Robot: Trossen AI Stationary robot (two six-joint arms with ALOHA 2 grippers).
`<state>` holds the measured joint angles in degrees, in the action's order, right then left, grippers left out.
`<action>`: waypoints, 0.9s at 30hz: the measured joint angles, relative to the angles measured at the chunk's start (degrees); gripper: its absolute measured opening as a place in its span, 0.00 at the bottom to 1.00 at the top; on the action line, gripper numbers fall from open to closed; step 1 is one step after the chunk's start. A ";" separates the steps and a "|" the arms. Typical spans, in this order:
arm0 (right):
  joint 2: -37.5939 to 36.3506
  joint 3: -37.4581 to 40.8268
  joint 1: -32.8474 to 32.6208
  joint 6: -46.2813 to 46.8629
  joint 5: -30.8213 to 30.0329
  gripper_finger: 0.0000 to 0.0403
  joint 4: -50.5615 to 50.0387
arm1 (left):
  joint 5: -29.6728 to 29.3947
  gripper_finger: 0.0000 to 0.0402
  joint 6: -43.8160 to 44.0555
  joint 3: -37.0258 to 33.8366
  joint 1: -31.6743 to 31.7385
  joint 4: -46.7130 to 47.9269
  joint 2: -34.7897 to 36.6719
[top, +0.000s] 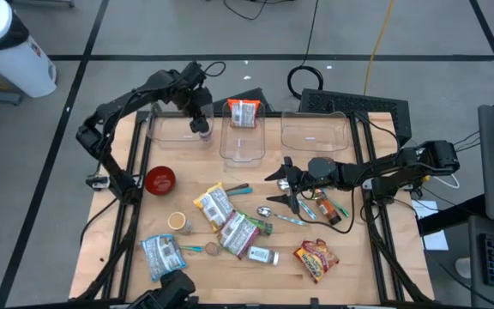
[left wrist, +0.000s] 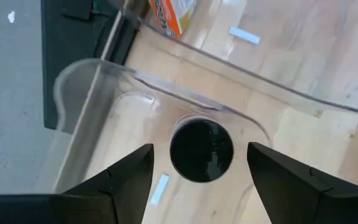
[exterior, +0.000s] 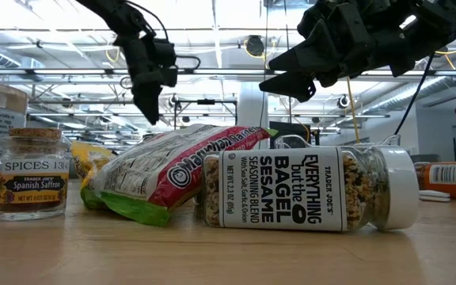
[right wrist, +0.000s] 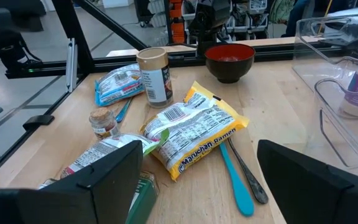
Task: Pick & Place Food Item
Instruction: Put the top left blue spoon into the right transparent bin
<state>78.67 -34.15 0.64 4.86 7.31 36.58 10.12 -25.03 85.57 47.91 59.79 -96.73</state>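
Left end effector hovers spread above a dark-lidded jar in the clear bin; right end effector spread, beside the ramen pack.

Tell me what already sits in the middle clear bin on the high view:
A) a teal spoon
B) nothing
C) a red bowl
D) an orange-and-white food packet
D: the high view shows an orange-and-white food packet lying at the far end of the middle clear bin; the red bowl stands on the table outside it.
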 joint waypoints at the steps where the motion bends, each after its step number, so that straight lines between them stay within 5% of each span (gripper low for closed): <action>1: 0.00 0.00 0.00 0.00 0.00 0.77 0.00 | 0.43 0.66 -0.64 0.92 0.01 0.76 0.02; 16: 0.00 0.00 0.00 -1.49 -0.02 0.77 0.00 | 28.61 0.66 -3.21 1.56 -3.66 -6.29 6.24; 27: 0.00 0.00 0.01 -2.65 -0.22 0.77 0.02 | 20.32 0.66 6.67 -15.43 -14.67 -29.94 14.20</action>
<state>78.67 -34.15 0.65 2.21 7.09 36.60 30.43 -18.36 70.14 33.23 29.85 -82.53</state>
